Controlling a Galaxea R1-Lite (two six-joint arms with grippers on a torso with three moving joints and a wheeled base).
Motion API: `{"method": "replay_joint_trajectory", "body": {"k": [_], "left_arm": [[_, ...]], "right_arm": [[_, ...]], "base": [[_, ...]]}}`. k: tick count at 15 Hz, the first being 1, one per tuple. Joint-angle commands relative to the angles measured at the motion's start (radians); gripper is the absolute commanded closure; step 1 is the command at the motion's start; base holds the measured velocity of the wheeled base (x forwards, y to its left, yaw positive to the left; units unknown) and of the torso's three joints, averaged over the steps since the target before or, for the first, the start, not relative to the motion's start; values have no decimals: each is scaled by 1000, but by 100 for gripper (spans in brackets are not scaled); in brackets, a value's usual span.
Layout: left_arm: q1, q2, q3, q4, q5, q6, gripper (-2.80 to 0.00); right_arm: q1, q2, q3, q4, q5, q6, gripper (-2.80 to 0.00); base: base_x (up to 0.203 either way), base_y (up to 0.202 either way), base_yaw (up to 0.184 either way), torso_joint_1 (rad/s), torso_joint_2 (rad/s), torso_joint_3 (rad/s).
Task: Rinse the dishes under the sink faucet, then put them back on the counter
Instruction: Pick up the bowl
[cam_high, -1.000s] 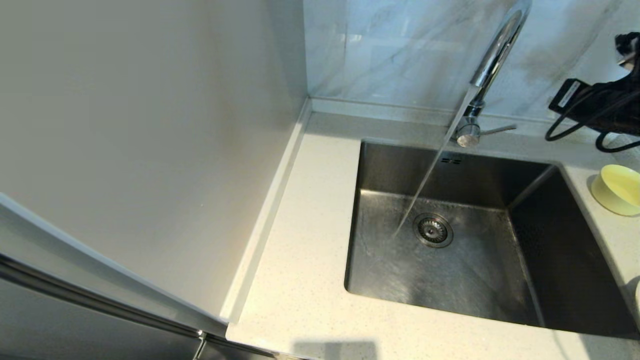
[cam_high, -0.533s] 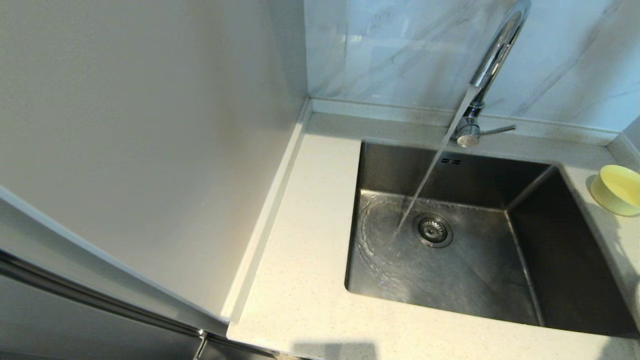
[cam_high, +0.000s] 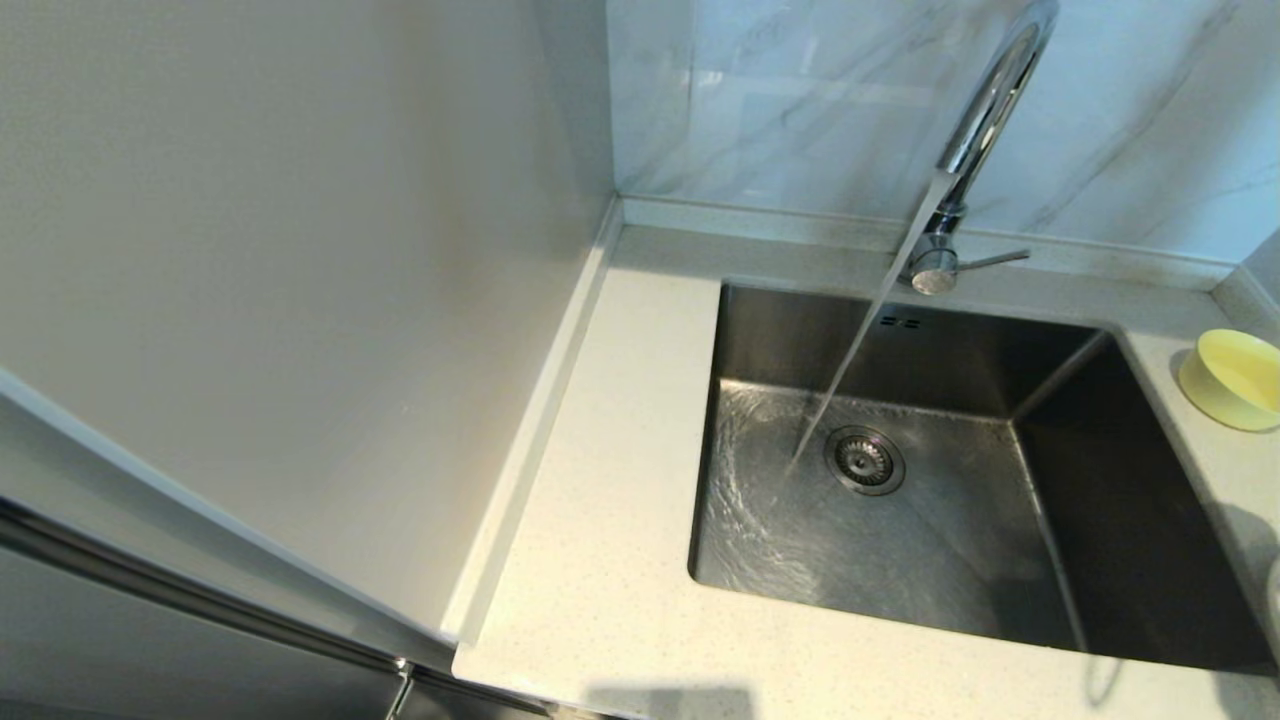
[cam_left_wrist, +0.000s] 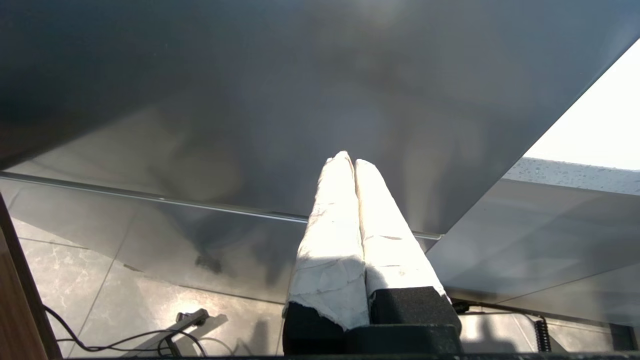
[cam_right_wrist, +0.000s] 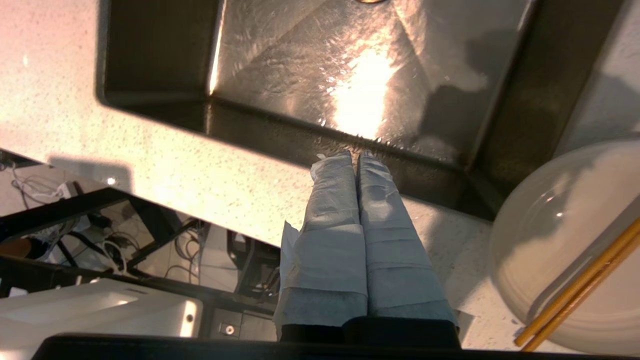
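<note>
Plainly, the cream-white speckled stone counter (cam_high: 600, 480) framed the grey steel square basin (cam_high: 900, 520), the landmark here. Behind the basin stood the tall chrome gooseneck faucet (cam_high: 985, 110), pouring a stream beside the drain. The white round plate (cam_right_wrist: 555, 235) lay on the counter at the basin's near right corner, the thin brown wooden chopsticks (cam_right_wrist: 585, 287) resting across it. The small pale yellow bowl (cam_high: 1232, 378) sat on the counter right of the basin.

The risk, I judged, was the chopsticks rolling off if the plate were lifted tilted.

The right gripper (cam_right_wrist: 356, 157) hung over the basin's near rim, pointing down, fingers pressed together, holding nothing. The left gripper (cam_left_wrist: 350, 160) was parked away from the basin, likewise closed and empty.
</note>
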Motion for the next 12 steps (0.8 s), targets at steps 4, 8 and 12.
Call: {"method": "replay_joint_trajectory", "body": {"k": [4,8,12], "left_arm": [[0,0,0,0,-1,0,0],[0,0,0,0,-1,0,0],[0,0,0,0,-1,0,0]], "right_arm": [[-1,-24,51,3,-3,-8,0],[0,-15,52,-72,-11,-5,-280],[1,-24,188,-290,-6,0,-280]], "base": [[0,0,0,0,0,0],[0,0,0,0,0,0],[0,0,0,0,0,0]]}}
